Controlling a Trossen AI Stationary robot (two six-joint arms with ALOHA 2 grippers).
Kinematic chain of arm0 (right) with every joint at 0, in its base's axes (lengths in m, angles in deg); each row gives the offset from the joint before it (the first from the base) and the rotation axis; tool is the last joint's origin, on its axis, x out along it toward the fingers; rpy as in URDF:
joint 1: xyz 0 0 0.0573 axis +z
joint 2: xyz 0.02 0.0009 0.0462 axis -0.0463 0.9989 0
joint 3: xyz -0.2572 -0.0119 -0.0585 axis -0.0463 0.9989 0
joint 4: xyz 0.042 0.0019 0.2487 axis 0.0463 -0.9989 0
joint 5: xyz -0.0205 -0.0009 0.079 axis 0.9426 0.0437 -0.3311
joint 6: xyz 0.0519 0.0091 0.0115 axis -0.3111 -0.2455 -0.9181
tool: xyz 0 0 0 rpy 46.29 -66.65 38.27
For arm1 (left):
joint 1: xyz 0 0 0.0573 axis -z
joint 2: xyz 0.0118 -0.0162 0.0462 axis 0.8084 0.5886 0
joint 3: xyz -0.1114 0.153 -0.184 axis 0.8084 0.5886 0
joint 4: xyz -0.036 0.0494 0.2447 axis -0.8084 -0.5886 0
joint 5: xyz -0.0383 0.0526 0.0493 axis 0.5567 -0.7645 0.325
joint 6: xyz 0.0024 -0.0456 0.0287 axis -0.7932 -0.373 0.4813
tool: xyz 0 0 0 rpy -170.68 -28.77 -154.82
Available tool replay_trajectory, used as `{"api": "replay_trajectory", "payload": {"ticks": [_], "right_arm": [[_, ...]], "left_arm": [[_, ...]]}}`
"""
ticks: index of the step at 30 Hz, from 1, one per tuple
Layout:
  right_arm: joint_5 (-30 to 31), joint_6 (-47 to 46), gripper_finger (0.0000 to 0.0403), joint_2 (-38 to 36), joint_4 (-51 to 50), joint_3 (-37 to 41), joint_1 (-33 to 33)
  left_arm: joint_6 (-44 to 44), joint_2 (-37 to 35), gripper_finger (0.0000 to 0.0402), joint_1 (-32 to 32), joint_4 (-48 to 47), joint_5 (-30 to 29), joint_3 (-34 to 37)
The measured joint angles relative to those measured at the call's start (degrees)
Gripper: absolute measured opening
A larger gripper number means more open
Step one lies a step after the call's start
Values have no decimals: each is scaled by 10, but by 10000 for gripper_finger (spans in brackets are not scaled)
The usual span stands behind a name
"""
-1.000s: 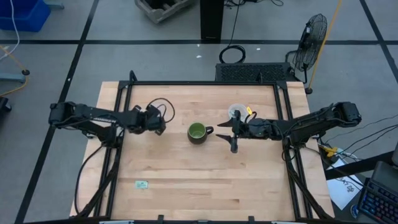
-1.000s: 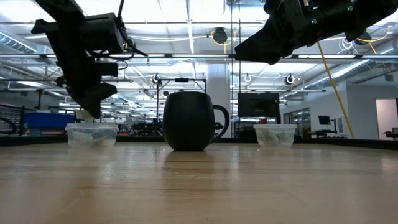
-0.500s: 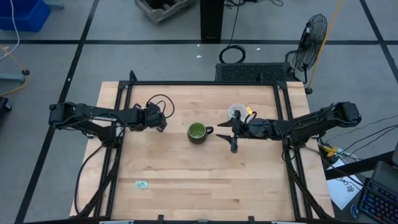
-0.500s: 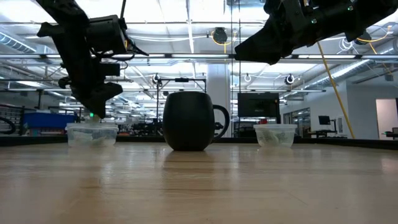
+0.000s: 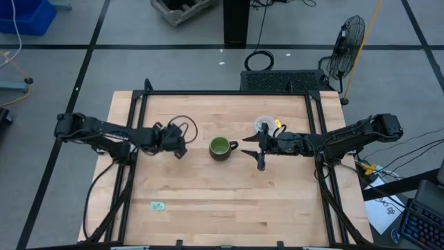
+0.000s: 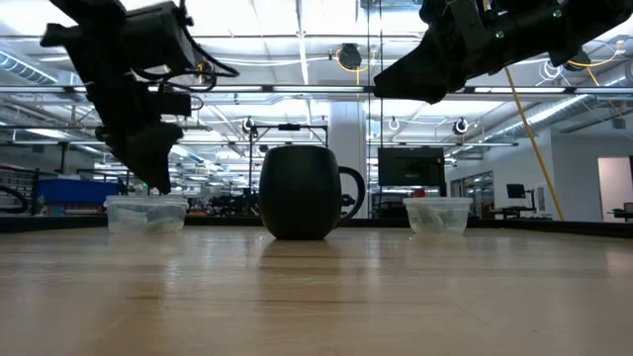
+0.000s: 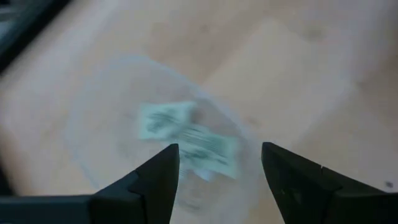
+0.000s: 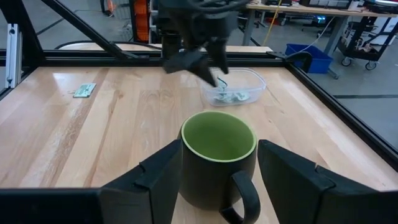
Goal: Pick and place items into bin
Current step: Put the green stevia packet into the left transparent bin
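A clear plastic bin (image 8: 239, 87) holds several pale green and white packets (image 7: 186, 140). It stands on the table left of the green mug (image 5: 220, 147). My left gripper (image 7: 217, 174) hangs open and empty just above this bin, as the low view (image 6: 158, 183) and the right wrist view (image 8: 210, 74) also show. One more packet (image 5: 158, 205) lies flat near the table's near left corner. My right gripper (image 5: 255, 149) is open and empty, level, just right of the mug, with its fingers on either side of the mug's handle side and apart from it.
A second clear container (image 5: 263, 123) stands behind my right gripper toward the far edge; it also shows in the low view (image 6: 438, 214). A black cable loop (image 5: 182, 123) lies by my left wrist. A black frame (image 5: 229, 93) edges the table.
My left gripper has shifted a little toward the table's near edge, staying above the clear bin. My right arm and the mug have kept still.
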Motion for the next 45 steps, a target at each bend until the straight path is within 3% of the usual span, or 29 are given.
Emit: {"api": "replay_trajectory", "payload": {"ticks": [12, 25, 30, 45], "right_arm": [[0, -2, 201, 0, 0, 0, 0], [0, -2, 201, 0, 0, 0, 0], [0, -2, 201, 0, 0, 0, 0], [-1, -15, 201, 0, 0, 0, 0]], "left_arm": [[-73, -30, 237, 277, 59, 38, -11], [-245, -25, 237, 531, 90, 25, -7], [-299, 9, 237, 583, 106, 26, -7], [-410, 159, 237, 614, 138, 104, -8]]}}
